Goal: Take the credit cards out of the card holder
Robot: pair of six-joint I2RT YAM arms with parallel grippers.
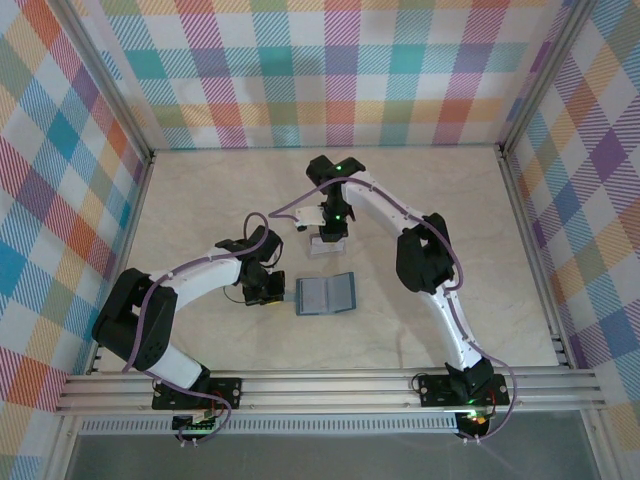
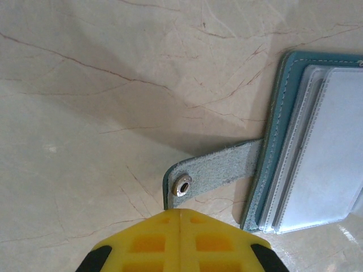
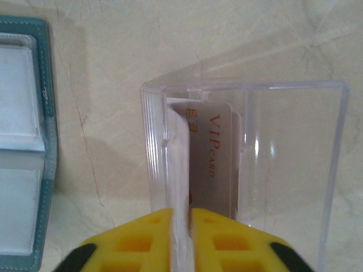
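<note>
Table (image 1: 200,200): marble; holder (image 1: 327,294) was laid open.
Left gripper (image 2: 179,212): closed, tab (image 2: 215,170) just ahead.
Right gripper (image 3: 181,212): barely parted at cards (image 3: 212,164) in box (image 3: 255,85); grip could not be told.
Advice: cards should be let go upright.

top cam: high up behind me, looking down on the whole table (image 1: 200,335) | left wrist cam: low, peeking past my left fingers (image 2: 148,245), super close | right wrist cam: same deal past my right fingers (image 3: 226,241) | overlap: card holder (image 1: 326,295) in all three
</note>
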